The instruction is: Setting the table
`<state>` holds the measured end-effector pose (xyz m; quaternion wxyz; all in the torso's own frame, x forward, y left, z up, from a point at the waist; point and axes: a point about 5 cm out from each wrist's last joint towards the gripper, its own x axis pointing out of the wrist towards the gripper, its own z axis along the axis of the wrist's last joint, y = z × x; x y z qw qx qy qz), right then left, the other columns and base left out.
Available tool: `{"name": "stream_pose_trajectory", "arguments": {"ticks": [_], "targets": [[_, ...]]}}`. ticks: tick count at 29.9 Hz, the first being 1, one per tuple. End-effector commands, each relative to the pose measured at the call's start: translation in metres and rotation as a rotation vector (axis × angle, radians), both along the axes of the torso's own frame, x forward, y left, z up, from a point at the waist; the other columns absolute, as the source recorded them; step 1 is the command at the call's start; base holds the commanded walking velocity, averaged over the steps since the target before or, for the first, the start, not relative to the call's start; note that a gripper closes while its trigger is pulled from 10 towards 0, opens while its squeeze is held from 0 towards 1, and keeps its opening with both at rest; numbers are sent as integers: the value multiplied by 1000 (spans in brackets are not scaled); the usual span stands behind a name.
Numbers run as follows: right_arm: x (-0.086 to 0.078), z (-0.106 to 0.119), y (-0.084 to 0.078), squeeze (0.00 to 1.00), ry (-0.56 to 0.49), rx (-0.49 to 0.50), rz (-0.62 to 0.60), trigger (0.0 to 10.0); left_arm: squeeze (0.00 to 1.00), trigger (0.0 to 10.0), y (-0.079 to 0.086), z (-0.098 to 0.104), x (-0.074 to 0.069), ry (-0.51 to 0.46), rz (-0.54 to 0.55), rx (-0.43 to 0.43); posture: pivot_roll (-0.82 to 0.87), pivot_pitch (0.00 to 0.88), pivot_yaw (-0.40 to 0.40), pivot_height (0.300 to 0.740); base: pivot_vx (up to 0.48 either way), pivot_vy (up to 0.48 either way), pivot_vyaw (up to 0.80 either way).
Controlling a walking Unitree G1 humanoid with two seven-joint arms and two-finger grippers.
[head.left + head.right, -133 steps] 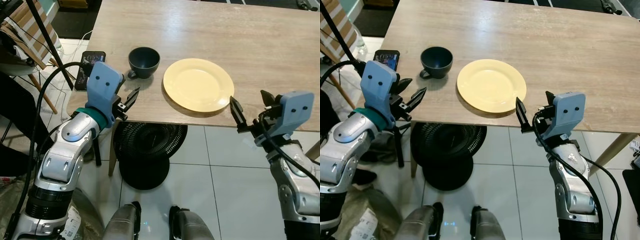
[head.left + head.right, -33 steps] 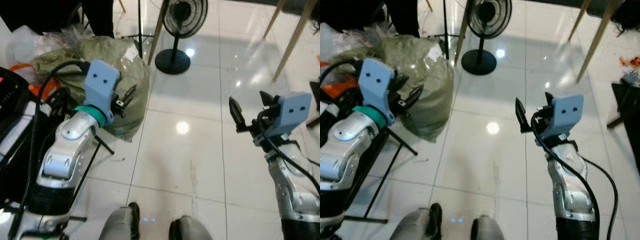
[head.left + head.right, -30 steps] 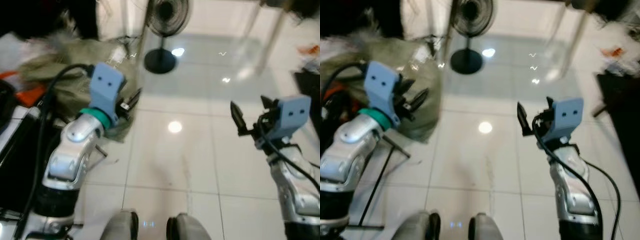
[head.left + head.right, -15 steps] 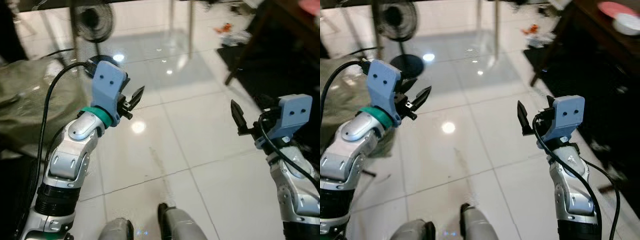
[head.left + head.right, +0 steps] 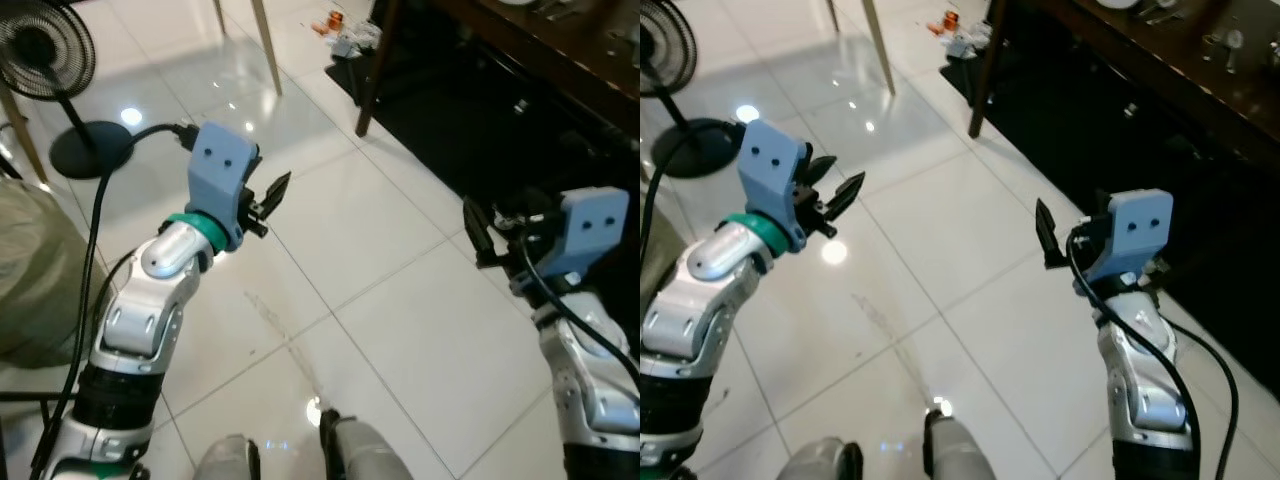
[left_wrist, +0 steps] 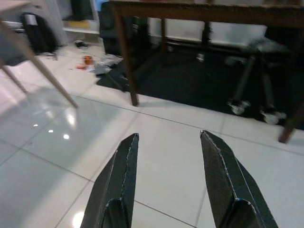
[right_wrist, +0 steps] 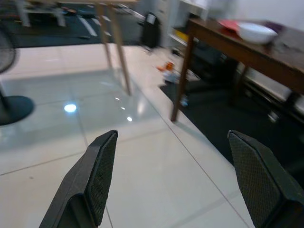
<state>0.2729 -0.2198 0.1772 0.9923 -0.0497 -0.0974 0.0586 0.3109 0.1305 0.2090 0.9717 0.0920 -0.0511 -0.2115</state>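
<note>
The task's things now lie on the dark tabletop (image 5: pixel 1160 75) along the upper right of the head views: a white bowl (image 7: pixel 256 32) beside a red dish (image 7: pixel 229 23) at its far end, seen more plainly in the right wrist view, with small metal pieces further along, too small to identify. 4.5 s ago the head views showed a light wood tabletop carrying a yellow plate and a dark cup; since then the whole picture has swung across shiny floor tiles (image 5: pixel 400 330), so the camera has turned, not the things. I judge the robot has left the setting spot to fetch more tableware.

The left tool (image 5: pixel 268 196), centre left, and the right tool (image 5: pixel 490 232), centre right, both hang over the tiles with fingers spread and nothing between them. A black fan (image 5: pixel 45 60) stands in the upper left corner.
</note>
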Motion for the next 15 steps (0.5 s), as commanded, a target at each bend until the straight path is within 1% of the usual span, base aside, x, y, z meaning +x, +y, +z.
{"name": "stream_pose_trajectory", "arguments": {"ticks": [1, 15], "targets": [[-3, -3, -5, 0, 17, 0, -24, 10000, 0, 10000, -3, -4, 1, 21, 1, 20, -3, 99, 31, 740, 0, 0, -800], [-2, -3, -6, 0, 19, 7, -45, 10000, 0, 10000, -6, -1, 3, 4, 18, 21, -5, 105, 30, 740, 0, 0, -800]]}}
